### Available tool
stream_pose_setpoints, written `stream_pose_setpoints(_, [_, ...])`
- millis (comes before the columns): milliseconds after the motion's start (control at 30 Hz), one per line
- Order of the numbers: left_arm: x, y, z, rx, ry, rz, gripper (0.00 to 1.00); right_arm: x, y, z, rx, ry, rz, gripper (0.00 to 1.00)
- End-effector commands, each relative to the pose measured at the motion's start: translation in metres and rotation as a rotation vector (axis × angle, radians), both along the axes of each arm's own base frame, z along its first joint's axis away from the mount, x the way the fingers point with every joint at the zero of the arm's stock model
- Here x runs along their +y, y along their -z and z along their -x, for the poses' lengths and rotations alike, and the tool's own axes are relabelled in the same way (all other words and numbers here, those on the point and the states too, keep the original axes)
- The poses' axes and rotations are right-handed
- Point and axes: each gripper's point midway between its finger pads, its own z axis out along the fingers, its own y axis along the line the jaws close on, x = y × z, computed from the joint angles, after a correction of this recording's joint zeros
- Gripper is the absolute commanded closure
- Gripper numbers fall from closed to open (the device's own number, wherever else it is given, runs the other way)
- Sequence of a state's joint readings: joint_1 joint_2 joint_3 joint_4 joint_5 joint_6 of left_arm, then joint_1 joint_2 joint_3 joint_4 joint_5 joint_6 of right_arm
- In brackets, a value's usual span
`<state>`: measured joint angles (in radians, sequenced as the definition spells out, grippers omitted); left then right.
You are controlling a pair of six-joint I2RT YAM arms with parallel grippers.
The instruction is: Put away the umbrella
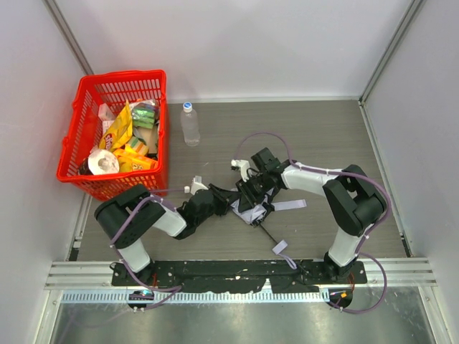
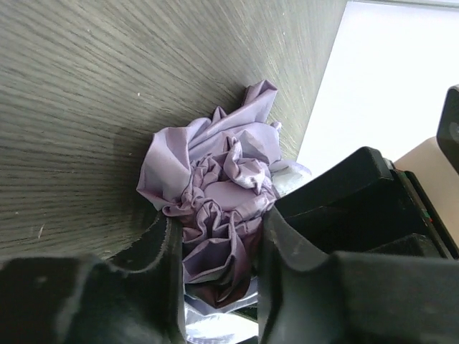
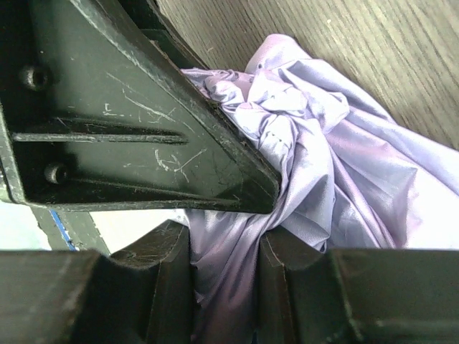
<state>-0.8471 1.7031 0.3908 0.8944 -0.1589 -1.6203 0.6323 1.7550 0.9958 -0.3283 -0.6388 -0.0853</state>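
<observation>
Two grippers on one bundle, mid-table. The left gripper [image 2: 219,226] is clenched on crumpled canopy cloth, which fills the gap between its black fingers [image 2: 154,247]. The right gripper [image 3: 224,247] pinches another fold of the same cloth. Its wrist view shows a scuffed black triangular part, likely the other gripper's finger, pressed against the fabric just beside it.

Task thing: the compact folding umbrella [image 1: 247,211] of pale lavender fabric lies on the dark wood-grain table [image 1: 323,136], between the two arms. Its thin black shaft [image 1: 267,233] points toward the arm bases. A pale flat strap [image 1: 290,206] trails off to the right across the table.

Step, as I read it: gathering the loose canopy in around the shaft. It is not yet rolled or strapped. The next move likely calls for one gripper to hold the bundle fast while the other twists the pleats tight and then goes for the strap. Pulling the two grips apart would drag the cloth open again.

Materials: the cloth is thin and slick, with a faint sheen and a fine weave visible close up. It creases sharply and bunches in knots, and would probably spring loose if let go. The shaft is rigid and slender. The gripper fingers are hard and scratched.

A red plastic lattice basket [image 1: 118,75] full of packets stands far left. A clear plastic bottle [image 1: 190,125] stands upright just beside it. Both are well apart from the work.
</observation>
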Motion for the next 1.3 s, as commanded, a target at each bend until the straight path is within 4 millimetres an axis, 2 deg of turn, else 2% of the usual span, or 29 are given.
stream_pose_setpoints(0, [-0.004, 0.015, 0.01, 0.0, 0.052, -0.062, 0.89, 0.032, -0.03, -0.003, -0.164, -0.134, -0.111, 0.99])
stream_pose_setpoints(33, [-0.002, 0.016, 0.012, -0.004, 0.056, -0.074, 0.94, 0.028, -0.025, -0.006, -0.173, -0.101, -0.074, 0.98])
stream_pose_setpoints(67, [-0.001, 0.018, 0.013, 0.003, 0.059, -0.089, 1.0, 0.026, -0.024, -0.008, -0.161, -0.062, -0.053, 0.91])
stream_pose_setpoints(100, [0.001, 0.021, 0.015, 0.009, 0.061, -0.101, 1.0, 0.022, -0.024, -0.009, -0.165, -0.034, -0.023, 0.86])
stream_pose_setpoints(133, [0.001, 0.021, 0.016, 0.009, 0.065, -0.11, 1.0, 0.014, -0.018, -0.021, -0.185, 0.069, 0.054, 0.68])
stream_pose_setpoints(167, [0.003, 0.024, 0.017, 0.016, 0.068, -0.123, 1.0, 0.014, -0.023, -0.019, -0.201, 0.092, 0.082, 0.6])
stream_pose_setpoints(200, [0.005, 0.027, 0.02, 0.025, 0.069, -0.134, 1.0, 0.007, -0.023, -0.024, -0.228, 0.131, 0.129, 0.28])
stream_pose_setpoints(233, [0.008, 0.031, 0.022, 0.038, 0.068, -0.145, 1.0, 0.007, -0.032, -0.022, -0.253, 0.176, 0.14, 0.26])
stream_pose_setpoints(267, [0.01, 0.034, 0.024, 0.047, 0.069, -0.157, 1.0, -0.002, -0.036, -0.031, -0.291, 0.273, 0.181, 0.25])
stream_pose_setpoints(300, [0.012, 0.037, 0.026, 0.058, 0.073, -0.166, 1.0, -0.006, -0.045, -0.029, -0.313, 0.301, 0.181, 0.24])
stream_pose_setpoints(400, [0.014, 0.042, 0.032, 0.079, 0.088, -0.181, 1.0, -0.036, -0.068, -0.046, -0.421, 0.485, 0.246, 0.22])
stream_pose_setpoints(467, [0.015, 0.044, 0.035, 0.09, 0.088, -0.188, 1.0, -0.043, -0.083, -0.042, -0.491, 0.506, 0.269, 0.21])
stream_pose_setpoints(567, [0.017, 0.046, 0.038, 0.122, 0.091, -0.203, 1.0, -0.026, -0.105, -0.023, -0.583, 0.445, 0.22, 0.2])
stream_pose_setpoints(600, [0.017, 0.045, 0.039, 0.132, 0.089, -0.208, 1.0, -0.014, -0.107, -0.011, -0.615, 0.4, 0.196, 0.2])
stream_pose_setpoints(667, [0.018, 0.046, 0.04, 0.174, 0.083, -0.231, 1.0, -0.006, -0.1, -0.002, -0.661, 0.374, 0.206, 0.2])
stream_pose_setpoints(800, [0.025, 0.046, 0.047, 0.263, 0.078, -0.312, 1.0, 0.004, -0.069, 0.017, -0.729, 0.312, 0.288, 0.2])
stream_pose_setpoints(1000, [0.028, 0.042, 0.048, 0.322, 0.077, -0.362, 1.0, 0.008, -0.03, 0.035, -0.762, 0.273, 0.389, 0.2])
stream_pose_setpoints(1133, [0.028, 0.046, 0.052, 0.365, 0.082, -0.353, 1.0, 0.002, -0.009, 0.037, -0.753, 0.293, 0.422, 0.2])
stream_pose_setpoints(1200, [0.029, 0.046, 0.049, 0.34, 0.082, -0.325, 1.0, 0.0, -0.013, 0.042, -0.723, 0.333, 0.374, 0.2])
stream_pose_setpoints(1233, [0.03, 0.043, 0.046, 0.314, 0.078, -0.309, 1.0, 0.007, -0.019, 0.043, -0.704, 0.359, 0.31, 0.2])
stream_pose_setpoints(1267, [0.031, 0.043, 0.045, 0.292, 0.075, -0.294, 1.0, 0.003, -0.031, 0.045, -0.697, 0.385, 0.252, 0.2])
